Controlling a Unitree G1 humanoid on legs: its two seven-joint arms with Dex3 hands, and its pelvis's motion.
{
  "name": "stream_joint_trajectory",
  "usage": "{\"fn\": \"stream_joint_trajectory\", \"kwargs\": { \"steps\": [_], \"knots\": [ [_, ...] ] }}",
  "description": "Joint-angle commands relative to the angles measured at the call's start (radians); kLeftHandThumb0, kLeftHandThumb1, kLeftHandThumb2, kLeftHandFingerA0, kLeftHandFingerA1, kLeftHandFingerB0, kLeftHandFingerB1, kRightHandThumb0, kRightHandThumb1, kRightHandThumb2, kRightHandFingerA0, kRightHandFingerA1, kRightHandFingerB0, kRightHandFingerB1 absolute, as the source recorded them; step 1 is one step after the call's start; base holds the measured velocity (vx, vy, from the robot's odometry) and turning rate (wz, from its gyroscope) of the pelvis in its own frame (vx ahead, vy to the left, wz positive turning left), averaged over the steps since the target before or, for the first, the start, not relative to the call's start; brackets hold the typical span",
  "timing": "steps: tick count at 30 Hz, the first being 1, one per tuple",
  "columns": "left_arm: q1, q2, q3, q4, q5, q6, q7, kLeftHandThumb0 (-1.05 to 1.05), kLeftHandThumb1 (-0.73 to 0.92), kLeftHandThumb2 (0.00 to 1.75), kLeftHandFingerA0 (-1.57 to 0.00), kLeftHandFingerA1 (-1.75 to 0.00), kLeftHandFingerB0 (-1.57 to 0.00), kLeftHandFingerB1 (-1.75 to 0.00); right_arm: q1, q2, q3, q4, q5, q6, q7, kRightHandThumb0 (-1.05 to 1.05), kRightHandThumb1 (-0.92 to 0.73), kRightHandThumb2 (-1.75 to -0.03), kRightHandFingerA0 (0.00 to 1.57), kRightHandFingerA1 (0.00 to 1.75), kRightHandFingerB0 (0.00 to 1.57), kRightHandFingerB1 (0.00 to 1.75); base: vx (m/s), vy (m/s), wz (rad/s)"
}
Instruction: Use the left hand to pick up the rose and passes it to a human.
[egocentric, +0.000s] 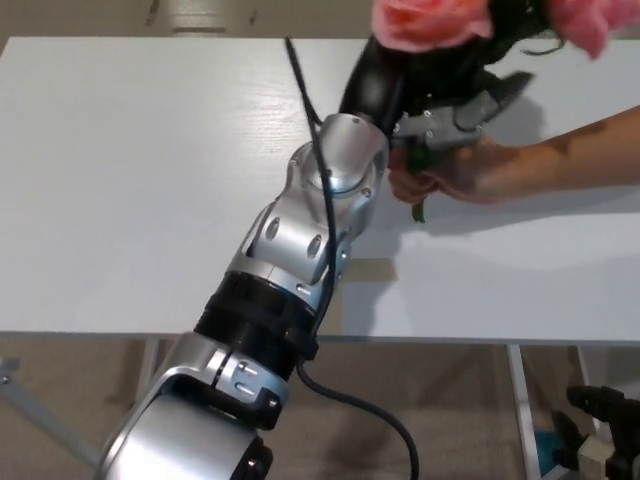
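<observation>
left hand (440, 85): black, at the top of the head view over the far half of the table; one silver-backed finger (455, 122) juts out to picture right, spread from the rest, so the hand reads as opened, though whether any part still touches the stem cannot be told.
rose (430, 22): pink bloom at the top edge, directly above the left hand; a second pink bloom shows at the top right corner, partly cut off. dark green leaves sit between the blooms.
stem (418, 208): green, its lower end pokes out below the person's fingers, hanging over the table without touching it.
person's hand (450, 175): enters from picture right with a bare forearm, closed around the stem just beneath the robot's fingers.
left arm (300, 240): silver jointed wrist and forearm with a black collar, running from bottom left up to the hand; a black cable (310, 130) trails along it.
table (130, 180): white, flat, bare on the near left part; a patch of tan tape (368, 270) lies near the front edge, below the handover.
right hand (605, 430): black shape low in the bottom right corner, below table level; fingers not readable.
</observation>
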Motion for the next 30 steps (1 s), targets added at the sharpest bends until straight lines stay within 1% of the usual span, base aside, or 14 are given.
{"fn": "stream_joint_trajectory", "kwargs": {
  "steps": [1,2,5,6,9,10,12,13,15,17,23,29,30],
  "knots": [
    [-0.025,-0.080,-0.016,-0.003,-0.021,0.080,-0.096,-0.89,0.46,0.58,0.00,0.00,0.00,-0.04,0.004,-0.004,-0.004,0.008,0.009,0.018,0.011,-0.57,-0.81,-0.65,0.59,0.45,0.45,0.34,0.00,0.000,0.00],
    [-0.020,-0.054,-0.022,0.006,-0.003,0.093,-0.098,-0.83,0.47,0.57,0.00,0.00,0.00,-0.02,0.007,-0.001,-0.003,0.007,0.009,0.013,0.009,-0.56,-0.80,-0.65,0.59,0.45,0.45,0.34,0.00,0.000,0.00],
    [-0.019,-0.051,-0.021,0.003,0.001,0.100,-0.102,-0.83,0.47,0.57,0.00,0.00,0.00,-0.02,0.007,-0.001,-0.003,0.007,0.009,0.012,0.009,-0.56,-0.80,-0.65,0.59,0.45,0.45,0.34,0.00,0.000,0.00],
    [-0.036,0.016,-0.034,0.016,0.017,0.093,-0.176,-0.81,0.48,0.56,0.00,0.00,0.00,-0.01,0.002,-0.002,-0.002,0.005,0.007,0.009,0.005,-0.57,-0.80,-0.65,0.58,0.45,0.45,0.34,0.00,0.000,0.00],
    [-0.053,0.082,-0.060,0.020,0.050,0.080,-0.232,-0.81,0.47,0.57,0.00,0.00,0.00,0.00,-0.003,-0.003,-0.004,0.004,0.009,0.010,0.004,-0.57,-0.80,-0.65,0.59,0.45,0.45,0.34,0.00,0.000,0.00],
    [-0.064,0.122,-0.076,0.024,0.072,0.079,-0.257,-0.84,0.48,0.58,0.00,0.00,0.00,0.00,-0.004,0.000,-0.004,0.005,0.009,0.011,0.001,-0.57,-0.80,-0.65,0.60,0.45,0.45,0.34,0.00,0.000,0.00],
    [-0.068,0.143,-0.088,0.023,0.078,0.079,-0.271,-0.84,0.48,0.58,0.00,0.00,0.00,0.00,-0.002,0.002,-0.004,0.005,0.009,0.010,0.000,-0.57,-0.80,-0.65,0.60,0.45,0.45,0.34,0.00,0.000,0.00],
    [-0.082,0.190,-0.100,0.023,0.092,0.081,-0.311,-0.85,0.47,0.59,0.00,0.00,0.00,0.00,-0.001,0.004,-0.005,0.005,0.009,0.012,-0.005,-0.58,-0.80,-0.65,0.60,0.45,0.45,0.34,0.00,0.000,0.00],
    [-0.091,0.216,-0.107,0.025,0.097,0.077,-0.332,-0.86,0.47,0.59,0.00,0.00,0.00,0.00,-0.001,0.003,-0.006,0.004,0.011,0.012,-0.002,-0.58,-0.80,-0.66,0.60,0.45,0.45,0.34,0.00,0.000,0.00],
    [-0.112,0.272,-0.103,0.038,0.104,0.067,-0.364,-0.88,0.47,0.59,0.00,0.00,0.00,-0.01,-0.004,0.004,-0.006,0.006,0.010,0.015,-0.001,-0.58,-0.80,-0.65,0.60,0.46,0.45,0.34,0.00,0.000,0.00],
    [-0.123,0.345,-0.085,0.028,0.106,0.048,-0.417,-0.90,0.46,0.61,0.00,0.00,0.00,-0.01,0.001,0.000,-0.006,0.007,0.008,0.016,0.001,-0.59,-0.80,-0.65,0.60,0.46,0.45,0.34,0.00,0.000,0.00],
    [-0.078,0.447,-0.051,-0.048,0.099,0.019,-0.486,-0.91,0.46,0.61,0.00,0.00,0.00,-0.02,0.016,0.004,-0.003,0.010,0.005,0.014,-0.001,-0.59,-0.80,-0.65,0.60,0.46,0.46,0.34,0.00,0.000,0.00],
    [-0.060,0.467,-0.046,-0.071,0.098,0.014,-0.499,-0.91,0.46,0.61,0.00,0.00,0.00,-0.02,0.019,0.007,-0.003,0.010,0.005,0.015,0.000,-0.60,-0.65,-0.99,0.51,0.59,0.40,0.51,0.00,0.000,0.00]
  ]
}}
